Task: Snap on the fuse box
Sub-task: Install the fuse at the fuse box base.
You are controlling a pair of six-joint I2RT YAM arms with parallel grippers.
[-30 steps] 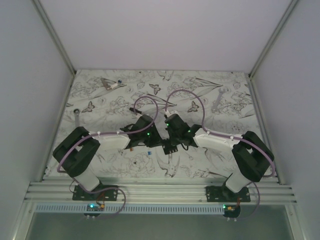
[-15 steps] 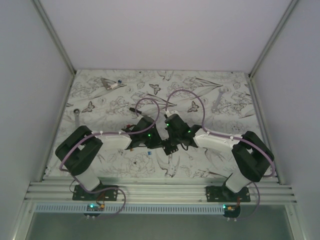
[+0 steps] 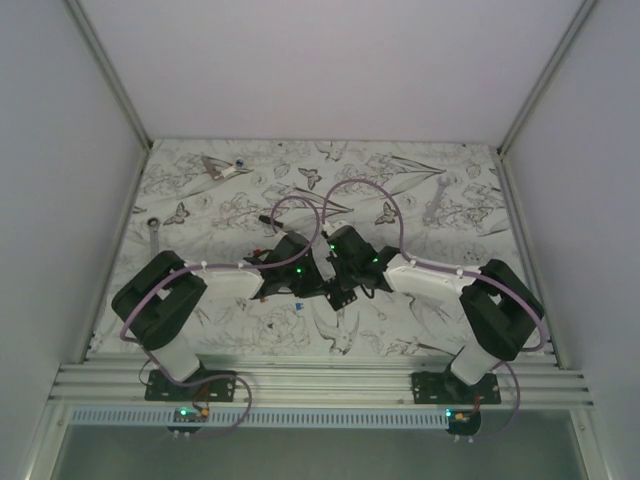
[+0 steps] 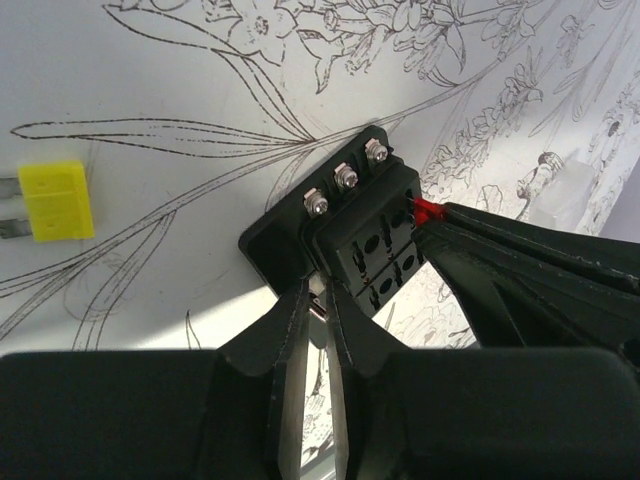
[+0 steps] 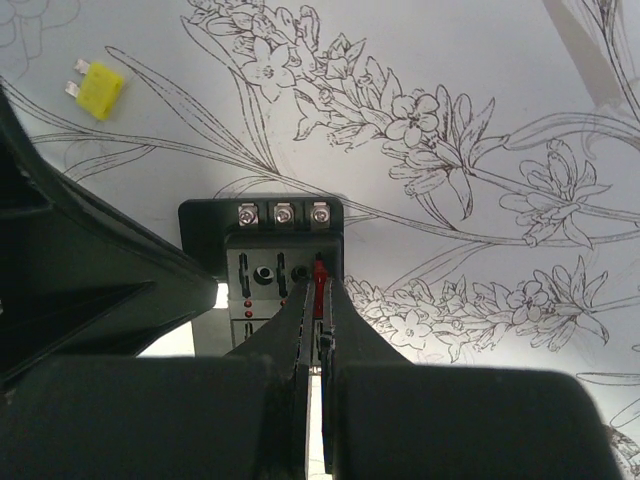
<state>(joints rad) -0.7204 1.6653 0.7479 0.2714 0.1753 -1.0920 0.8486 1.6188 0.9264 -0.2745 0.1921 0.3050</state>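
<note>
- Since a second ago, the right arm [image 3: 430, 275] has swung a bit to the left, closer to the left arm [image 3: 225, 280]. The two wrists now sit tight together in the middle of the table [image 3: 250, 190].
- The fuse box [image 4: 375, 245] lies flat on the flower-patterned table, right under both wrists and between the two grippers.
- It is black, with three silver screws [image 4: 345, 177] in a row along one edge and slots on top.
- The right gripper [image 5: 319, 300] is squeezed tight on a red fuse [image 5: 320, 272]. The red fuse pokes out past the tips and touches the top of the fuse box at a slot near the screws.
- The left gripper [image 4: 316, 300] is at the other side of the fuse box. Its jaws are almost together, with only a thin gap.
- A tiny silver bit sits between its tips, right at the box's edge. I cannot tell if the jaws are pinching it.
- A yellow fuse [image 4: 55, 200] lies on the table, well apart from the fuse box. Nothing touches it.
</note>
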